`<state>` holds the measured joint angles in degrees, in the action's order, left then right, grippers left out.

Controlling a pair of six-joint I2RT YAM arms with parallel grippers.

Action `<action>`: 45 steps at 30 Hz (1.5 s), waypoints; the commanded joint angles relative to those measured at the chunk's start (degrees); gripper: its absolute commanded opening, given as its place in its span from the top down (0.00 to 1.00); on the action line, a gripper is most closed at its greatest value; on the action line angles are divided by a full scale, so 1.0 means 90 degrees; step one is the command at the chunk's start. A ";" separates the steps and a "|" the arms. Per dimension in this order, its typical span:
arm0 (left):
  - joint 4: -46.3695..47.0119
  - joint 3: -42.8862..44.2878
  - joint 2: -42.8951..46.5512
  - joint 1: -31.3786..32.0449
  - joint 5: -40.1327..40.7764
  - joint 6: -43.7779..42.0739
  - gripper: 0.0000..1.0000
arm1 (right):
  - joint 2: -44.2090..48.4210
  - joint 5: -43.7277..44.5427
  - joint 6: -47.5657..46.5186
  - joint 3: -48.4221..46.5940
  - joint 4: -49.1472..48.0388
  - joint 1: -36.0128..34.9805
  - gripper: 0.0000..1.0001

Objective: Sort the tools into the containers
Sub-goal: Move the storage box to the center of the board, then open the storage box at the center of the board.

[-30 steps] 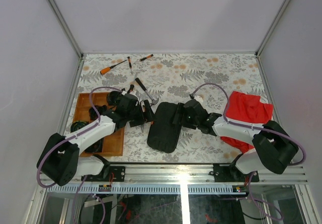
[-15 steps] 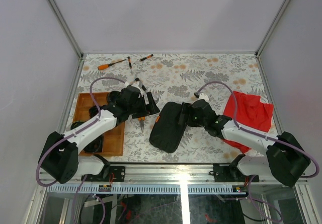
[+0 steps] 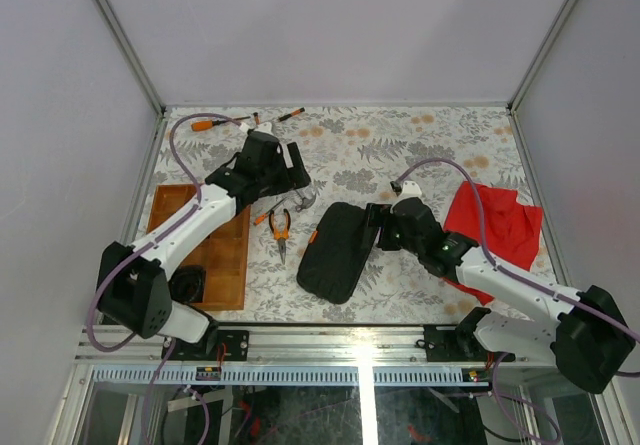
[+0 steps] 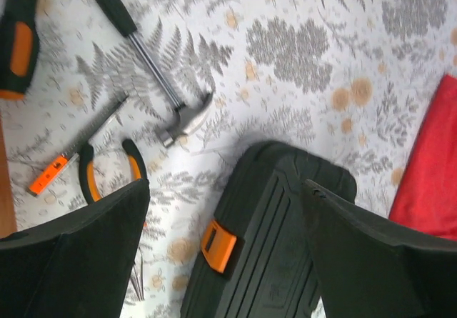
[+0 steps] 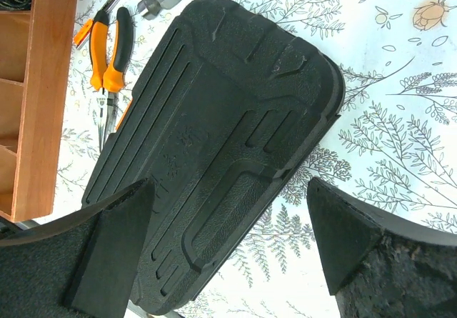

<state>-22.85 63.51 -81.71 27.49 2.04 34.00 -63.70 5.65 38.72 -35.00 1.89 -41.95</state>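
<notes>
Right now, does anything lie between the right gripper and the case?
Nothing visible does. The right gripper is open and points at the closed case, whose ribbed shell shows bare in the wrist view. The pliers lie on the table beside the case, not on top of it.

Left arm (image 3: 185, 235) and right arm (image 3: 505, 277) angled inward, left claw (image 3: 292, 170) and right claw (image 3: 375, 227) empty, jaws wide apart.

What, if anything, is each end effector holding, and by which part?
Nothing is held: the left end effector and right end effector are both open and empty.
</notes>
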 commanded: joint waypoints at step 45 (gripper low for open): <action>0.0680 -0.0923 -0.0209 -0.0197 -0.1129 0.0041 0.23 | -0.0125 -0.0377 0.0866 0.0403 -0.0552 0.0033 0.12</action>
<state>-22.20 59.44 -87.07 24.14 -4.80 32.80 -63.46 4.89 43.51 -31.59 1.80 -41.93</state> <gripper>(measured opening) 0.763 0.884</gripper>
